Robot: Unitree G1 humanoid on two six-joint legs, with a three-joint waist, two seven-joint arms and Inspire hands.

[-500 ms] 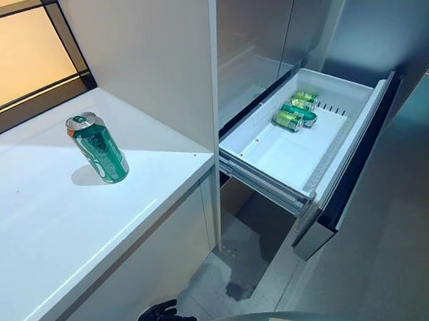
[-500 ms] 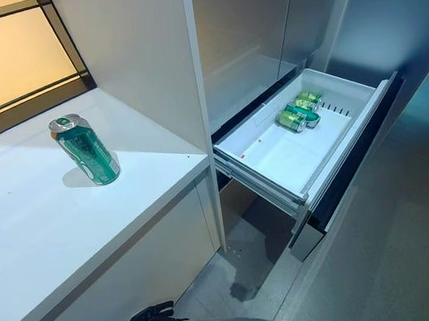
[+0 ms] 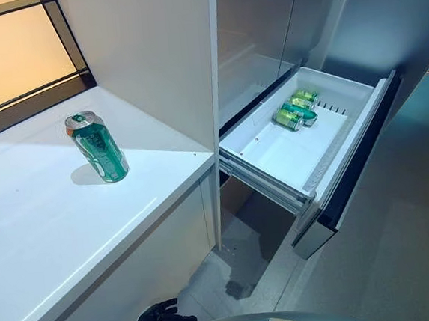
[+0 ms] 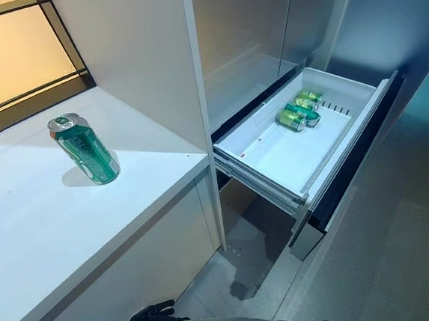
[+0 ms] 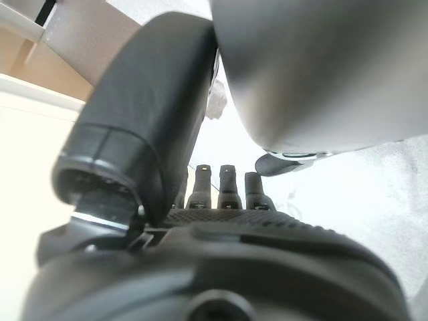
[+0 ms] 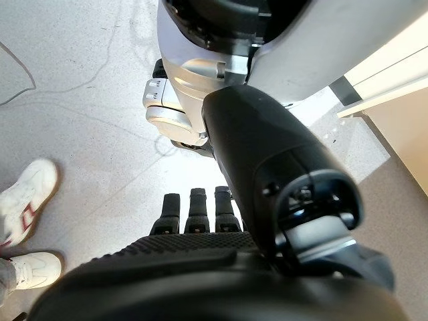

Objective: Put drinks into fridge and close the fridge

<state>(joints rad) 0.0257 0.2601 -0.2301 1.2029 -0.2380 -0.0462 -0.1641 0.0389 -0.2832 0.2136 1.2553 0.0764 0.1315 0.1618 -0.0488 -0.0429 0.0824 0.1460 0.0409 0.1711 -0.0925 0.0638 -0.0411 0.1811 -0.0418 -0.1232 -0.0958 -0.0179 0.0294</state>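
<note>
A green can (image 3: pixel 98 147) stands upright on the white counter (image 3: pixel 47 228) at the left. The fridge's white drawer (image 3: pixel 289 154) is pulled out at the right, with green cans (image 3: pixel 295 109) lying at its far end. My left hand (image 3: pixel 161 319) hangs low below the counter's front edge; in the left wrist view (image 5: pixel 221 234) its fingers (image 5: pixel 227 184) are straight and hold nothing. My right hand (image 6: pixel 187 261) hangs at my side with straight fingers (image 6: pixel 194 210), empty.
A tall white cabinet wall (image 3: pixel 152 53) stands between the counter and the fridge. The drawer's dark front panel (image 3: pixel 358 170) juts out over the grey floor. A person's white shoes (image 6: pixel 27 194) stand on the floor close to my right side.
</note>
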